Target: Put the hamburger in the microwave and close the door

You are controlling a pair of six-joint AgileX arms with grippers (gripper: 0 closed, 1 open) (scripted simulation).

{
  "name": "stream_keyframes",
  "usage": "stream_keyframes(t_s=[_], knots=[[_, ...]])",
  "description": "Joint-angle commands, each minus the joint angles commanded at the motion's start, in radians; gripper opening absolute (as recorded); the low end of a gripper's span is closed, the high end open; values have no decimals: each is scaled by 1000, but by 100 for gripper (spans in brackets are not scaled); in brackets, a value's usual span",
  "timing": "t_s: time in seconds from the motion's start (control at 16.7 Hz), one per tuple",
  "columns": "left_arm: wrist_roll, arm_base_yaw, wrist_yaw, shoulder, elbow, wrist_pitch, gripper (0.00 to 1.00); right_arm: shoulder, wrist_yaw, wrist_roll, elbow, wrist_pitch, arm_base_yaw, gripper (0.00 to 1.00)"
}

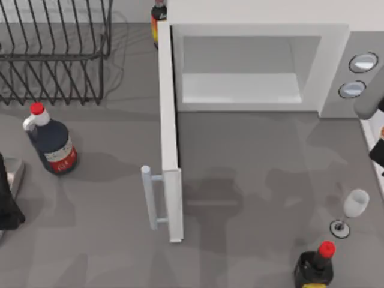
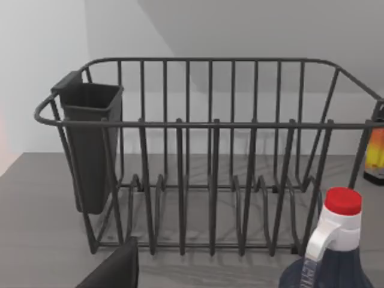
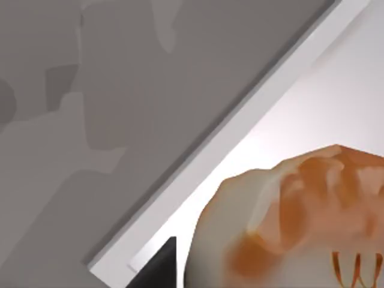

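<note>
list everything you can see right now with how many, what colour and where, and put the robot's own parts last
microwave: one, white, far right of the table, cavity open.
door: one, white, swung open toward the front, bar handle on its left face.
hamburger: one, pale tan with orange-red top, close under the right wrist camera, held in the right gripper above a white surface.
dish rack: one, dark wire, far left.
bottles: three dark with red caps: left, front right, behind the door.
wine glass: one, clear, right.
left arm: dark, left edge.
right arm: right edge.
</note>
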Motion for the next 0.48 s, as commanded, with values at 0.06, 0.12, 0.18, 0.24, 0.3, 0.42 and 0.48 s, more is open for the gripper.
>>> stream_keyframes(t_s=[0.06, 0.12, 0.18, 0.24, 0.3, 0.42, 0.48], knots=[[0, 0, 0, 0, 0, 0, 100, 38, 29, 59, 13, 77, 27, 0], [0, 0, 0, 0, 0, 0, 100, 80, 59, 120, 24, 158, 57, 0], [0, 0, 0, 0, 0, 0, 100, 123, 89, 183, 35, 240, 88, 0], [0, 0, 0, 0, 0, 0, 100, 168, 119, 246, 44, 324, 120, 0], [0, 0, 0, 0, 0, 0, 100, 214, 148, 311, 52, 409, 153, 0], [0, 0, 0, 0, 0, 0, 100, 307, 207, 439, 67, 578, 218, 0], [0, 0, 0, 0, 0, 0, 100, 354, 236, 502, 73, 661, 249, 0]])
